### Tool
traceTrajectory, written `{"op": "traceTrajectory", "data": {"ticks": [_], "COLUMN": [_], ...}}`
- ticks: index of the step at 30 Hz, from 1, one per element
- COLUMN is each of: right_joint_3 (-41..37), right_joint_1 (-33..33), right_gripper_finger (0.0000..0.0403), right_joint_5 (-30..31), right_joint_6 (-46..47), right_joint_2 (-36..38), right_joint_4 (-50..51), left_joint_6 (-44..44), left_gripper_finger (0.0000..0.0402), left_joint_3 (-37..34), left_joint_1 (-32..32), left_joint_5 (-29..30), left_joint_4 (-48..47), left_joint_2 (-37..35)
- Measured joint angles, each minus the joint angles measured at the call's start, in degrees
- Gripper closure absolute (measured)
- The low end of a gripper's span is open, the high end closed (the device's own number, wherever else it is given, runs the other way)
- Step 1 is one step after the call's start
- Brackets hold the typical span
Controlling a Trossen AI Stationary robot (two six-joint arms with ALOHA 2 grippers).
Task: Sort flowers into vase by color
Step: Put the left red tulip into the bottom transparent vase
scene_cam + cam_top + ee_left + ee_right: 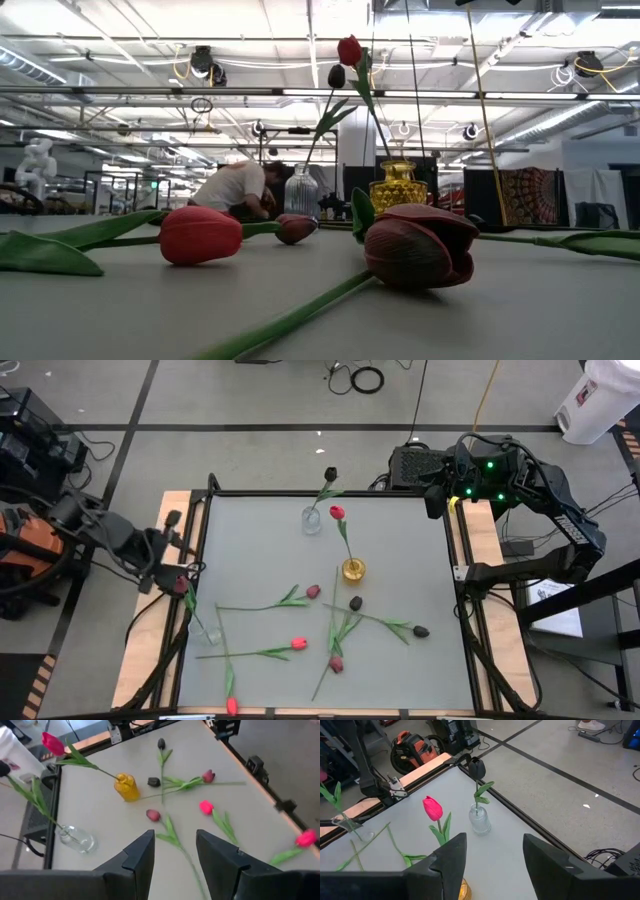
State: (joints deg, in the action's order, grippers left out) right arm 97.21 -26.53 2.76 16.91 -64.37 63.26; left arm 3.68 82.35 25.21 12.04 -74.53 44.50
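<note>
A clear vase (312,520) at the table's far middle holds a black tulip (331,475). Nearer stands a yellow vase (353,570) with a red-pink tulip (337,512). Several loose flowers lie flat on the table's near half: red-pink ones (299,645) (232,706), maroon ones (313,591) (336,663) and dark ones (355,603) (421,630). My left gripper (186,563) hovers open over the table's left edge, nothing between its fingers (142,857). My right gripper (438,498) waits open above the far right corner, fingers (452,855) apart.
Another clear vase (211,633) near the left edge holds a green stem leaning toward my left gripper. Wooden rails (470,550) and a black frame border the table. In the low view, a red tulip (200,235) and a maroon one (420,245) lie close to the camera.
</note>
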Motion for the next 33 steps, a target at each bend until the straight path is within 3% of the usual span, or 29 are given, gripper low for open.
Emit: {"op": "traceTrajectory", "data": {"ticks": [8,13,21,33], "right_joint_3": [0.0,0.0,0.0,0.0], "right_joint_1": [0.0,0.0,0.0,0.0], "right_gripper_finger": [0.0215,0.0215,0.0215,0.0215], "right_joint_5": [0.0,0.0,0.0,0.0], "right_joint_6": [0.0,0.0,0.0,0.0], "right_joint_2": [0.0,0.0,0.0,0.0], "right_joint_4": [0.0,0.0,0.0,0.0], "left_joint_6": [-5.2,-9.0,-16.8,-11.9], "left_gripper_finger": [0.0249,0.0249,0.0249,0.0249], "left_joint_3": [0.0,0.0,0.0,0.0], "left_joint_1": [-0.2,-2.2,-6.9,-13.5], "left_joint_5": [1.3,4.8,4.8,-1.6], "left_joint_4": [8.4,6.7,4.5,10.1], "left_joint_2": [7.1,12.1,17.8,27.0]}}
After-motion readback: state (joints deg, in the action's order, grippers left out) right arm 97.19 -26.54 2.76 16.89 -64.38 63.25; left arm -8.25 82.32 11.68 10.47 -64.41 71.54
